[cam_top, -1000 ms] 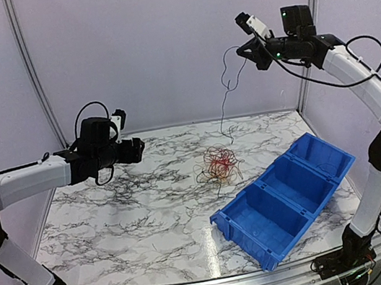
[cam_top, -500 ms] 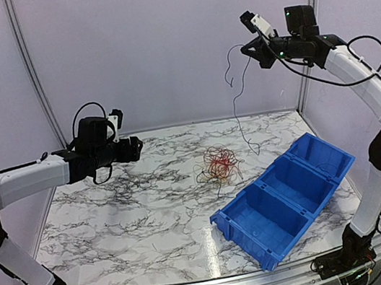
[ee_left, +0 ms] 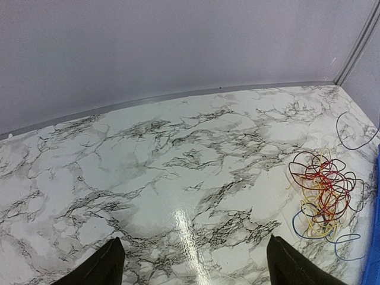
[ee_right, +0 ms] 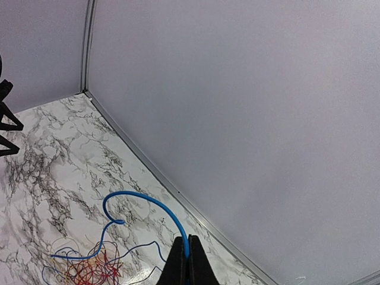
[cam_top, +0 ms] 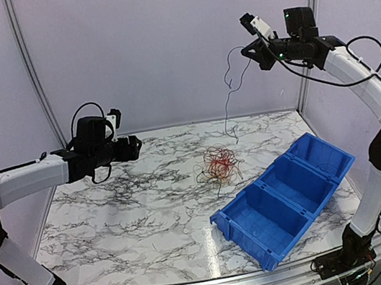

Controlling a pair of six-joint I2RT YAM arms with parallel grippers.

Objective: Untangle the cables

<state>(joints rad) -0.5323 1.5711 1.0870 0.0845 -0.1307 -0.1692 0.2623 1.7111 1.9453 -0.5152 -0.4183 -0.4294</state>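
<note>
My right gripper (ee_right: pixel 187 256) is closed on one blue cable (ee_right: pixel 144 200), high above the table (cam_top: pixel 116 221). The other cables (cam_top: pixel 218 165) lie tangled near the blue bin (cam_top: pixel 265 218). My left gripper (ee_left: pixel 193 252) is wide open, holding nothing.

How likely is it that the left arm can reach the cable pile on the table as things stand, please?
Probably yes: the left tool is open above the table, and only bare marble lies between it and the cable pile.
</note>
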